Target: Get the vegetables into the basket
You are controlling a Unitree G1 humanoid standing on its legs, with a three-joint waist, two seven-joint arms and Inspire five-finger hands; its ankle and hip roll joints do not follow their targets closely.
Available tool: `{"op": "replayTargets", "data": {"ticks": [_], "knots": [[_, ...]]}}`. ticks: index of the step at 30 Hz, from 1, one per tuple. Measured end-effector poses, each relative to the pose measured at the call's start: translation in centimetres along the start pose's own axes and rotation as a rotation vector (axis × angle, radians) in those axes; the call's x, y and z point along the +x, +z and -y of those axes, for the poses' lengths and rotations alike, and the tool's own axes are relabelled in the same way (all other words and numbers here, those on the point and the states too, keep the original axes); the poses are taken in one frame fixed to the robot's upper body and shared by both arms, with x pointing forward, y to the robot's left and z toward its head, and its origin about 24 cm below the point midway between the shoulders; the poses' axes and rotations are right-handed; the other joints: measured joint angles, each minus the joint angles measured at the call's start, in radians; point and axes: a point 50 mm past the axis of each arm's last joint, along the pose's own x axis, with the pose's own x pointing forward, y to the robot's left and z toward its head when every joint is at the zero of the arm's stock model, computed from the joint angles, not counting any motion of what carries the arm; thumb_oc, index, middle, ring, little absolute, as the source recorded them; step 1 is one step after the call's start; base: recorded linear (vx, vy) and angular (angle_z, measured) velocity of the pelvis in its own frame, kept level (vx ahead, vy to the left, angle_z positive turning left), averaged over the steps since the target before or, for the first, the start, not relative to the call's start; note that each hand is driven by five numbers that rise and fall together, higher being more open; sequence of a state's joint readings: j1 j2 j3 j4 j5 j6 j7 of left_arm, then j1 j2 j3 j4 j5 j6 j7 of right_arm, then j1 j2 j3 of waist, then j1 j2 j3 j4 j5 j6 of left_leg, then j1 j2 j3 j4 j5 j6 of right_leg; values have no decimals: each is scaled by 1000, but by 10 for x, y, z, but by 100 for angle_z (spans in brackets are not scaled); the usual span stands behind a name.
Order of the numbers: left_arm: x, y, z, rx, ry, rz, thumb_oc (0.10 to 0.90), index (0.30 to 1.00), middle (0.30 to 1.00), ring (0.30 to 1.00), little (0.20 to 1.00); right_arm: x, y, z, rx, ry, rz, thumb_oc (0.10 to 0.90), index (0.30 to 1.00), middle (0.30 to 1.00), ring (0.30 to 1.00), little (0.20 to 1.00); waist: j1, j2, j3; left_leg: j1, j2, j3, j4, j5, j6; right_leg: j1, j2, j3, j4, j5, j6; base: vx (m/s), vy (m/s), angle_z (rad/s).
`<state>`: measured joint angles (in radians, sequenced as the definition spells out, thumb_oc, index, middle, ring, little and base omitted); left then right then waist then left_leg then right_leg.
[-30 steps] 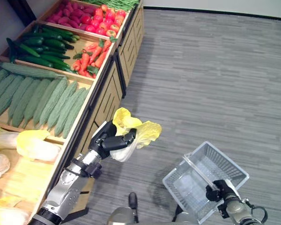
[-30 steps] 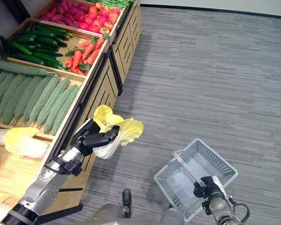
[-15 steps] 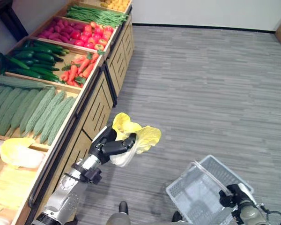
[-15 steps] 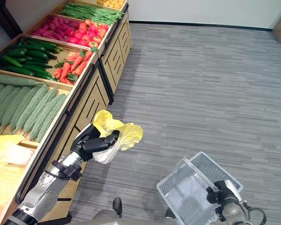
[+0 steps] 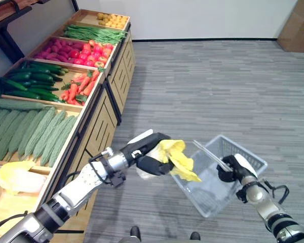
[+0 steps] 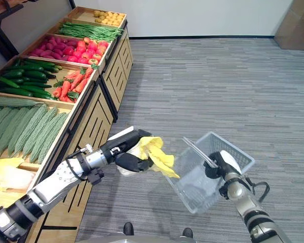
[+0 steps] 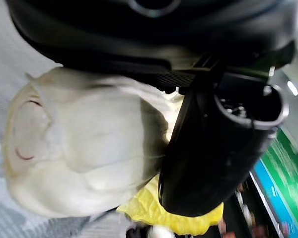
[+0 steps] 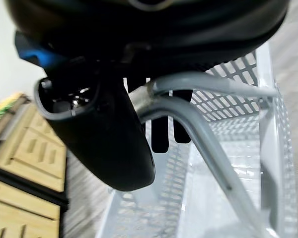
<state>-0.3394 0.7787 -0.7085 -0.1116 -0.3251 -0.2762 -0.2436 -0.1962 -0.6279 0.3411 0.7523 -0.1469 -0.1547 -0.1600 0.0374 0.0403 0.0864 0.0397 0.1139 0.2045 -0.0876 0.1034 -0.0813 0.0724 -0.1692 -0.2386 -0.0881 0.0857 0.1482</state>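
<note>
Wooden produce stand (image 5: 99, 109) at left — bitter gourds (image 5: 38, 129), cucumbers (image 5: 28, 83), carrots (image 5: 78, 86) in bins. Left arm stretched out across floor (image 5: 207, 86), left robot hand (image 5: 151, 152) clenched round pale cabbage (image 7: 84, 148) (yellow leaves drooping), held above near rim of grey basket (image 5: 235, 154). Right robot hand (image 5: 232, 168) curled round basket handle (image 8: 208, 134) — basket held tilted above floor. No legible writing.

Left hand (image 5: 153, 156) fingers curled in a grasp, right hand (image 5: 232, 169) fingers clenched.
</note>
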Motion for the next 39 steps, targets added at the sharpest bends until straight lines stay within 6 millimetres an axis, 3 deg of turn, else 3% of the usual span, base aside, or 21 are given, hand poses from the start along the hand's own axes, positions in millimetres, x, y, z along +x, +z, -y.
{"op": "replayTargets", "data": {"ticks": [7, 15, 27, 29, 30, 31, 32, 33, 34, 37, 39], "knots": [[7, -4, 7, 316, -126, -29, 400, 300, 300, 300, 300, 10, 31, 0, -20, 22, 116, 400, 300, 300, 300, 300, -8, 2, -1, 0, 1, 2, 0, 0, 0, -3, 0, 5, 0, 0, 0, 3, 3, -2], [3, -48, 11, 595, -132, -195, 400, 300, 300, 300, 300, 14, 65, -17, 83, 70, 218, 400, 300, 300, 300, 300, -8, 1, -3, 1, 2, 2, 0, 0, 0, -3, 1, 6, 0, 0, 0, 0, 0, 0], [14, -71, 27, 745, -45, -226, 400, 300, 300, 300, 300, -3, 117, -43, 342, 166, 400, 400, 300, 300, 300, 300, -27, -2, -2, 4, 5, 20, 0, 0, 0, -11, 4, 22, 0, 3, -2, 2, 2, -4], [12, -83, 27, 814, -28, -277, 402, 303, 303, 303, 303, -8, 126, -43, 367, 191, 447, 400, 300, 300, 300, 300, -29, -10, -5, 5, 6, 32, -1, 0, 0, -19, 5, 35, 0, 6, -3, 2, -6, -14], [11, -86, 27, 826, -31, -298, 467, 393, 393, 393, 393, -9, 128, -43, 368, 197, 455, 400, 300, 300, 300, 300, -32, -12, -6, 5, 7, 34, -1, 0, 0, -20, 5, 37, 0, 7, -3, -5, -9, -12], [9, -90, 26, 841, -36, -319, 610, 594, 594, 594, 594, -9, 129, -43, 368, 199, 460, 400, 300, 300, 300, 300, -33, -15, -5, 4, 7, 38, -1, 0, 0, -23, 6, 41, 0, 8, -3, -5, -8, -8], [7, -92, 26, 852, -36, -331, 784, 838, 838, 838, 838, -9, 129, -43, 370, 200, 462, 400, 300, 300, 300, 300, -37, -17, -5, 5, 8, 40, -1, 0, 0, -24, 7, 43, 0, 9, -3, -1, -5, -7], [5, -97, 26, 873, -36, -356, 873, 962, 962, 962, 962, -11, 128, -42, 373, 202, 467, 400, 300, 300, 300, 300, -38, -18, -6, 5, 8, 41, -1, 0, 0, -24, 6, 44, 0, 9, -3, 3, -6, -4], [2, -104, 26, 904, -43, -392, 900, 1000, 1000, 1000, 1000, -12, 128, -41, 364, 209, 470, 400, 300, 300, 300, 300, -45, -20, -6, 5, 8, 42, -1, 0, 0, -26, 7, 46, 0, 9, -3, 6, -7, -4], [-13, -128, 27, 957, -90, -528, 900, 1000, 1000, 1000, 1000, -14, 124, -41, 352, 224, 466, 400, 300, 300, 300, 300, -57, -22, -6, 5, 11, 52, -1, 0, 0, -32, 9, 56, 0, 12, -5, 2, -9, -9], [-17, -131, 25, 992, -107, -553, 900, 1000, 1000, 1000, 1000, -15, 117, -39, 341, 223, 449, 400, 300, 300, 300, 300, -56, -22, -6, 5, 12, 53, -1, 0, 0, -32, 9, 57, 0, 12, -5, -1, -6, -3]]}}
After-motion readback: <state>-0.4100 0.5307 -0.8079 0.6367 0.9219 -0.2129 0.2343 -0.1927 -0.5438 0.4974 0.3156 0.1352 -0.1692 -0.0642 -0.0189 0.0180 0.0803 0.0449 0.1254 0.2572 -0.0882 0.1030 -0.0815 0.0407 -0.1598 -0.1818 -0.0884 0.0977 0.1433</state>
